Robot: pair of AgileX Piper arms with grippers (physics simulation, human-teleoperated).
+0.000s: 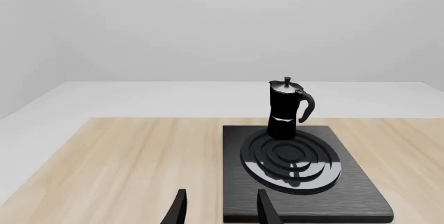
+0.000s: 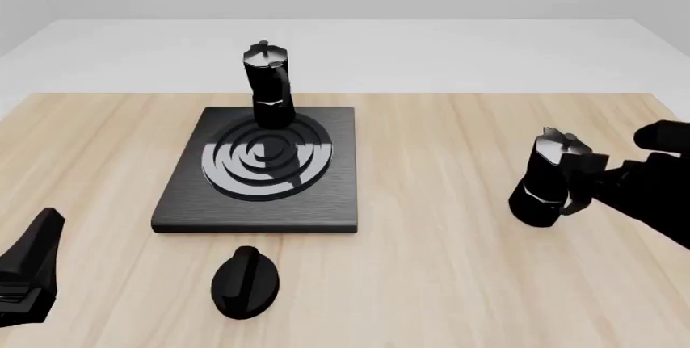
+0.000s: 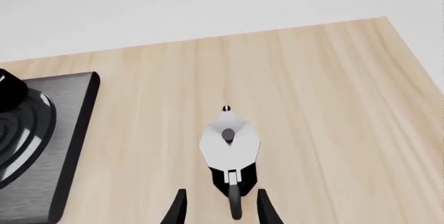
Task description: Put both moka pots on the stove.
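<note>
One moka pot [image 2: 270, 83] stands upright on the back edge of the stove [image 2: 183, 203]; both also show in the left wrist view, the pot [image 1: 286, 110] on the stove [image 1: 350, 193]. The other moka pot [image 2: 545, 180] stands on the table at the right. In the right wrist view it [image 3: 229, 140] shows from above. My right gripper [image 2: 584, 183] is open, with its fingers [image 3: 265, 208] either side of the pot's handle [image 3: 236, 200], not closed on it. My left gripper [image 2: 44, 231] is open and empty at the near left, short of the stove; it also shows in its own wrist view [image 1: 220, 208].
A black oval knob [image 2: 246, 282] lies on the wooden table [image 2: 431, 267] just in front of the stove. The table's far edge meets a white surface behind. The stove's near corner [image 3: 62, 146] shows in the right wrist view.
</note>
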